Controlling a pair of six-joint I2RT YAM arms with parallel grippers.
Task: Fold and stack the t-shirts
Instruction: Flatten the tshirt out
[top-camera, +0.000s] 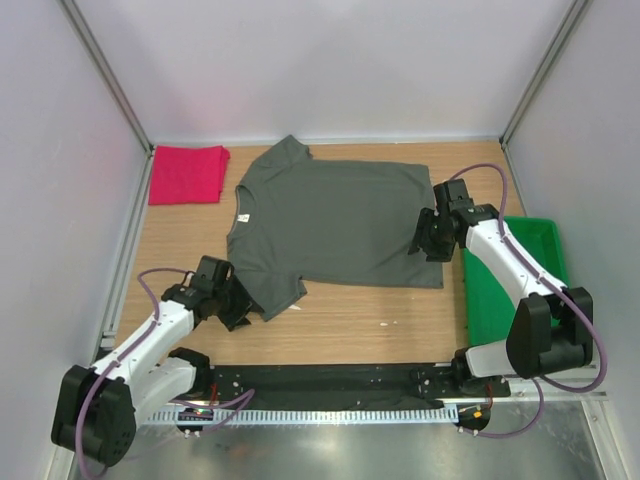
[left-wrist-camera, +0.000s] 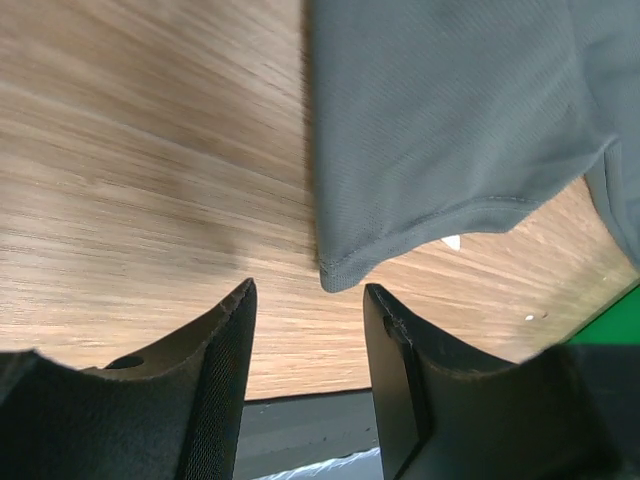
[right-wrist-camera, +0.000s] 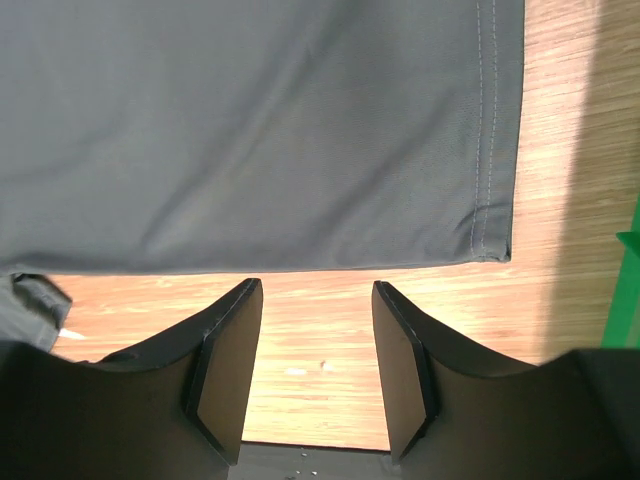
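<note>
Half the job done: the red t-shirt (top-camera: 187, 173) lies folded into a neat rectangle in the upper left of the overhead frame, on the far side of the wooden table (top-camera: 380, 320). The dark grey t-shirt (top-camera: 330, 225) lies spread flat and unfolded at centre frame, collar to the left, hem to the right, close to the red one.

My left pincer (left-wrist-camera: 309, 288) sits low at the grey shirt's near sleeve (left-wrist-camera: 440, 150), at lower left of the overhead frame. Its fingers stand apart with nothing between them, and the sleeve's corner lies just beyond the gap. My right pincer (right-wrist-camera: 317, 284) waits at the shirt's right side, its fingers likewise apart and gripping nothing. The cloth's edge runs just past the fingertips, the stitched hem (right-wrist-camera: 485, 150) off to the right in the wrist view.

By my reckoning, every fold of the grey shirt is yet to be made, and after that the stacking of one shirt on the other. I appear to be taking hold for the first fold.

The green tray (top-camera: 545, 235) stands at the right edge of the table. My right arm crosses over part of it, and in the part that shows I can make out nothing lying inside. Neither shirt is in it.
</note>
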